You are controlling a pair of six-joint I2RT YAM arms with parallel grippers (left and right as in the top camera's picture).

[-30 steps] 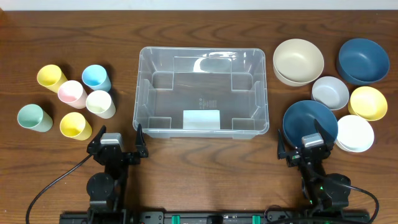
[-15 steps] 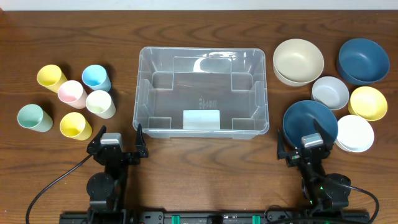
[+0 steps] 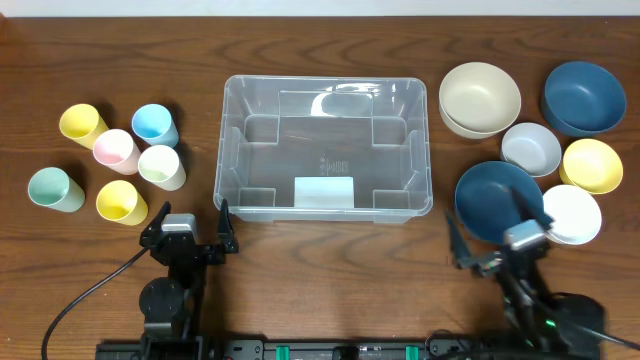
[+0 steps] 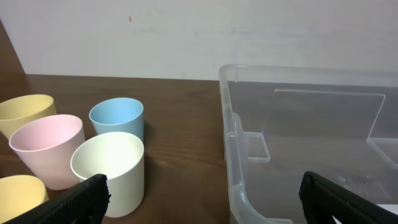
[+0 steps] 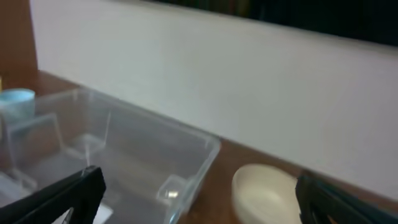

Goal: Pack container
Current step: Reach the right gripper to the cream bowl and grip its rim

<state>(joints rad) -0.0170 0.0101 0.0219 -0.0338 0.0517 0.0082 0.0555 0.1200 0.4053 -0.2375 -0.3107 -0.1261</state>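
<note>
**A:** Where does the container (image 3: 325, 150) sit?

**B:** In the middle of the worktop (image 3: 330, 262), upright, lid off, with nothing inside but its pale label. Six cups (image 3: 115, 150) stand in a cluster to its left. The bowls (image 3: 530, 148) are spread to its right, the nearest close beside it.

**A:** What differs from a second ago?

**B:** Only the right arm. The right claw (image 3: 498, 236) has swung out toward the right and turned a little. It now sits skewed at the near edge of the dark blue bowl (image 3: 495, 195), close to the white bowl (image 3: 572, 213). Its wrist picture is smeared, which fits an arm in motion.

**A:** Has it got hold of anything?

**B:** No. Its jaws stand wide apart with nothing between them. Through the gap the wrist camera sees the container's right end and the cream bowl (image 5: 264, 190) beyond it.

**A:** And the left claw (image 3: 186, 213)?

**B:** It has not budged. It waits at the near edge of the worktop, spread just as wide and just as empty. It looks past the cups at the container's left wall.

**A:** So what does that mean for the packing?

**B:** I'd say it is only beginning. Every cup and bowl is outside the container, and the right arm's shift looks like the first reach, probably for one of the near bowls. I cannot tell which bowl it is after.
</note>
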